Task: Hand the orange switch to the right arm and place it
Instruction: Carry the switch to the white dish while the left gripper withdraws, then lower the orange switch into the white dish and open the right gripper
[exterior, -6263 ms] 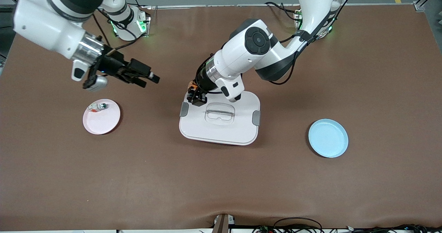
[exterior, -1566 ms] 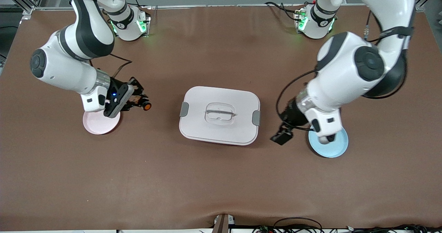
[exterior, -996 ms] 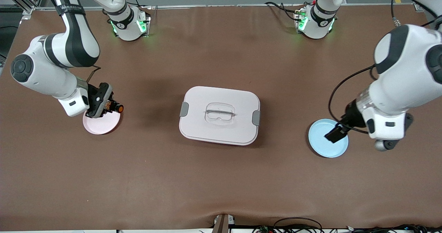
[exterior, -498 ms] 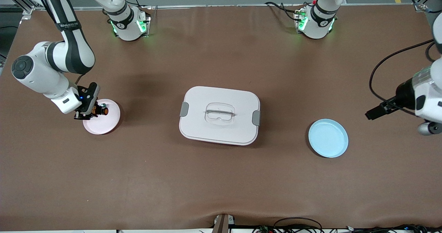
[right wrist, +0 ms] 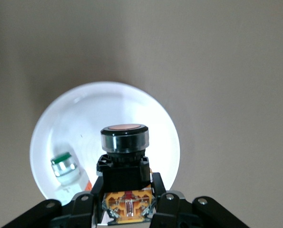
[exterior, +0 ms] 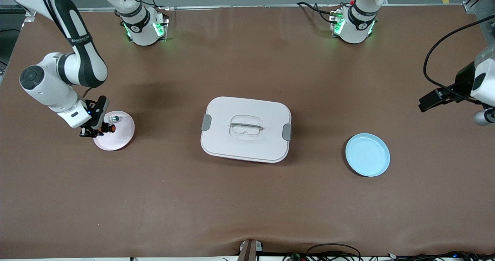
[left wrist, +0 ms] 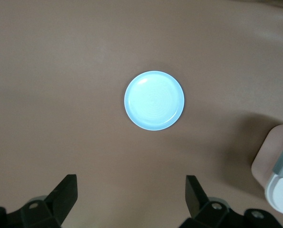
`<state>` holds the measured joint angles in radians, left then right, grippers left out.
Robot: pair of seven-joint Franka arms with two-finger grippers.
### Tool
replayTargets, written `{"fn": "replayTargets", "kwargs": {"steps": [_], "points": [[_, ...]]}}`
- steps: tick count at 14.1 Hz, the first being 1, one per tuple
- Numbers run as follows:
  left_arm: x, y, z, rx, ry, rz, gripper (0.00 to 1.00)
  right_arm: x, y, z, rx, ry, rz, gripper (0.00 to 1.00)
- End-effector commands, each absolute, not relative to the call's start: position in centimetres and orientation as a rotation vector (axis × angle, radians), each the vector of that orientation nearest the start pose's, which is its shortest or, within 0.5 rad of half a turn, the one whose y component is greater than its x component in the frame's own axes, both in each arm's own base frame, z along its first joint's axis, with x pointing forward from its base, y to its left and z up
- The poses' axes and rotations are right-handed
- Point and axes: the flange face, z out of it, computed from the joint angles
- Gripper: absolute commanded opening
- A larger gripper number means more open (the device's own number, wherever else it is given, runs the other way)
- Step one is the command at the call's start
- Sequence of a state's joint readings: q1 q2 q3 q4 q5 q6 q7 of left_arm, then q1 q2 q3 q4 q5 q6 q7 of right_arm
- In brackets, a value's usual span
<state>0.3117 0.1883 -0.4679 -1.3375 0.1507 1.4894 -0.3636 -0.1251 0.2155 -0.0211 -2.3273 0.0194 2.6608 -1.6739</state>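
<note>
My right gripper (exterior: 99, 130) is shut on the orange switch (exterior: 110, 128), a stubby black part with an orange body and round cap. It hangs low over the rim of the pink plate (exterior: 118, 138) at the right arm's end of the table. In the right wrist view the orange switch (right wrist: 124, 159) sits between the fingers of my right gripper (right wrist: 127, 211), cap pointing out over the plate (right wrist: 131, 109). My left gripper (exterior: 428, 101) hangs open and empty over bare table at the left arm's end. The left wrist view shows my left gripper (left wrist: 130, 199) with nothing between its fingers.
A small silvery item with a green cap (exterior: 115, 118) lies on the pink plate, also showing in the right wrist view (right wrist: 65, 168). A white lidded box (exterior: 246, 128) stands mid-table. A blue plate (exterior: 367, 154) lies toward the left arm's end and shows in the left wrist view (left wrist: 154, 100).
My right gripper has carried the switch toward the right arm's end and down over the pink plate. My left gripper has drawn away from the white box toward the table's end.
</note>
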Motion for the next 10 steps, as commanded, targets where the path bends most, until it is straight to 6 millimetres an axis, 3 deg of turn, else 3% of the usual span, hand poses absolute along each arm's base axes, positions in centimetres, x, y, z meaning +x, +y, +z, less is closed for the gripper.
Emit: {"fn": "replayTargets", "kwargs": {"steps": [1,10], "points": [[57.4,-4.5,63.6,-3.050,-0.242,0.010,1.00,52.6,-8.8,23.2,-2.320,-2.250,-0.108,0.00],[54.4,-2.2,65.3,-3.087,-0.156,0.014,1.00,52.8,-8.4,19.1,-2.313,-2.209,-0.081,0.00]]}}
